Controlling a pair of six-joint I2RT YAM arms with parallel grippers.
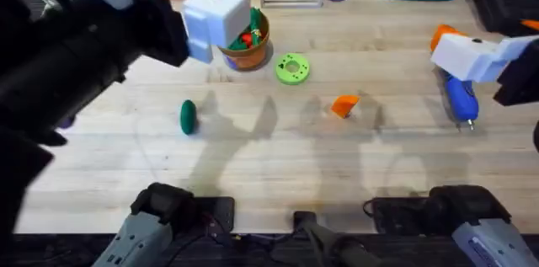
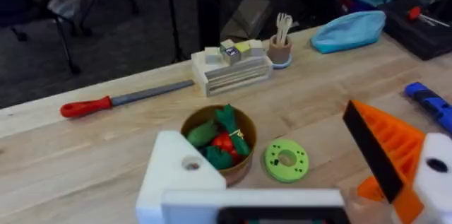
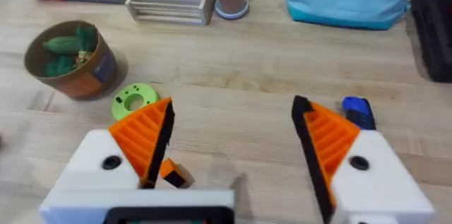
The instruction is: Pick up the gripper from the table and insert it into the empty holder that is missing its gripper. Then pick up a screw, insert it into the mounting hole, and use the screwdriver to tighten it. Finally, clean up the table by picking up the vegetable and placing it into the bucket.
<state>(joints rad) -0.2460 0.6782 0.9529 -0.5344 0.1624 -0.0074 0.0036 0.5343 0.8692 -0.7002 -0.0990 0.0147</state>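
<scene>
Light wood tbl (image 1: 278, 149), 1 bucket (image 1: 246, 48), dark floor behind

We are looking at a pale wooden butcher-block table (image 1: 278, 145) whose boards are running lengthwise, with soft shadows lying across its near half under even light from above. Beyond its far edge, in the left wrist view, a dark grey floor (image 2: 134, 40) is stretching away, and a thin black pole (image 2: 171, 12) is rising from it beside a wider dark post (image 2: 209, 1). A brownish box-like thing (image 2: 248, 18) is resting on that floor near the post; we cannot tell what it is. At the far left, the legs of what is looking like a wheeled chair (image 2: 67, 33) are showing.
</scene>
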